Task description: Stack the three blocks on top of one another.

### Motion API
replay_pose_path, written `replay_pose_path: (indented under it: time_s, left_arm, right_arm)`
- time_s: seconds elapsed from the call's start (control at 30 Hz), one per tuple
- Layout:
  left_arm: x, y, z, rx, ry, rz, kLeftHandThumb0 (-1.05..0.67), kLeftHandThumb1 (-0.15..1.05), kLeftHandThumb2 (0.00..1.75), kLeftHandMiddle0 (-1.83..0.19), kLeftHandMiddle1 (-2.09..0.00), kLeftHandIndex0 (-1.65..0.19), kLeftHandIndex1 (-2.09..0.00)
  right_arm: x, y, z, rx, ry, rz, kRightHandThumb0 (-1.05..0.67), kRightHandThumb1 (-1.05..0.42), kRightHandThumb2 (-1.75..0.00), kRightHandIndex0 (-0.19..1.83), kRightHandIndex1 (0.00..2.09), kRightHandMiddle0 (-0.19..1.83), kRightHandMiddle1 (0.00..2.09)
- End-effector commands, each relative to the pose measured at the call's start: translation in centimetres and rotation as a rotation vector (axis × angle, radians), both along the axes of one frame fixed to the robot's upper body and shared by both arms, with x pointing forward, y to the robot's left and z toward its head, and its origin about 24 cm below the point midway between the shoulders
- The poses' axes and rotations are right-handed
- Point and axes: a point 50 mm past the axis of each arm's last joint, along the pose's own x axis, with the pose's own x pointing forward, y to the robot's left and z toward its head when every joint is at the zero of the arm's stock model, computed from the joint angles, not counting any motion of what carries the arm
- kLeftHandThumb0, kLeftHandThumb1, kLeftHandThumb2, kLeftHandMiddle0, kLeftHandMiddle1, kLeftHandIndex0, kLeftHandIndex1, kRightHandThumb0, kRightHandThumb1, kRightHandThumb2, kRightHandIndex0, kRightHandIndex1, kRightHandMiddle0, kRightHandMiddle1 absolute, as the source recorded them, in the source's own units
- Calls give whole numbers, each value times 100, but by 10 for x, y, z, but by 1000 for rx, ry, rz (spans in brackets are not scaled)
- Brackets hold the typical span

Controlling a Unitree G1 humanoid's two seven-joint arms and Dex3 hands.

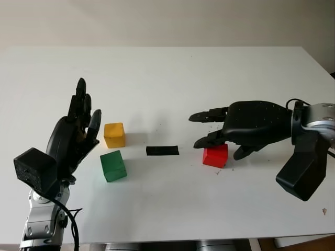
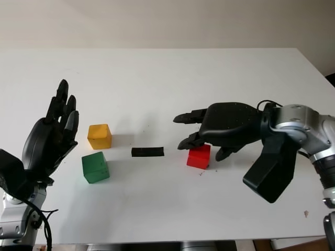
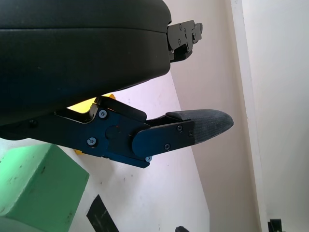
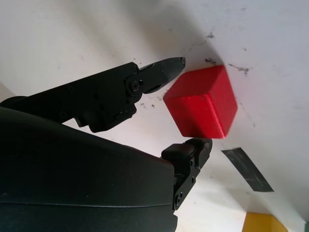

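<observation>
The small red cube block (image 1: pixel 215 156) sits alone on the white table (image 1: pixel 167 78), right of a black tape strip (image 1: pixel 162 150), with the yellow cube block (image 1: pixel 114 135) and green cube block (image 1: pixel 113 166) separate at left. The right hand (image 1: pixel 230 130) hovers palm-down over the red block, fingers released around it, not gripping. The left hand (image 1: pixel 73 136) stands upright beside the yellow block, holding nothing; no legible markings.

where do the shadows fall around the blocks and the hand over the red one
Left eye view: the yellow block and green block cast soft shadows toward the black tape strip. Right wrist view: the right hand darkens the table behind the red block.
</observation>
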Motion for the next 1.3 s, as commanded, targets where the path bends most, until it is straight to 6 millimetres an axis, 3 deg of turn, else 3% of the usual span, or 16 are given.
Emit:
replay_pose_path:
  time_s: [0.0,0.3,0.67,0.73,0.77,0.8,0.87,1.27]
  left_arm:
    - [-3,1,4,7,-18,-6,-72,105,56,19,0,19,0]
    - [-3,0,2,3,7,2,-75,105,55,19,0,19,0]
    - [-5,0,2,7,20,0,-76,105,53,19,0,19,0]
    - [-5,-1,2,1,26,2,-77,105,53,19,0,19,0]
    - [-5,-1,1,-2,27,1,-77,105,53,19,0,19,0]
    - [-5,-1,1,-5,26,1,-77,105,53,19,0,19,0]
    - [-5,-1,1,-8,26,2,-77,105,52,19,0,19,0]
    - [-4,-3,-1,-23,21,9,-77,105,52,19,0,19,0]
  right_arm:
    - [3,-1,4,-14,-21,2,-33,-89,-5,10,5,44,3]
    - [7,1,-1,-22,-32,12,-31,-90,-6,8,5,42,3]
    - [9,6,-9,222,-11,41,-42,-93,-6,25,11,76,22]
    - [9,6,-10,238,11,32,-43,-95,-6,26,9,71,42]
    - [10,7,-10,251,22,28,-43,-95,-5,28,7,59,79]
    - [10,7,-10,262,29,25,-43,-94,-5,29,7,50,101]
    - [10,7,-9,288,45,15,-44,-94,-5,31,7,47,124]
    - [16,13,0,386,131,-61,-40,-93,-6,31,6,44,133]
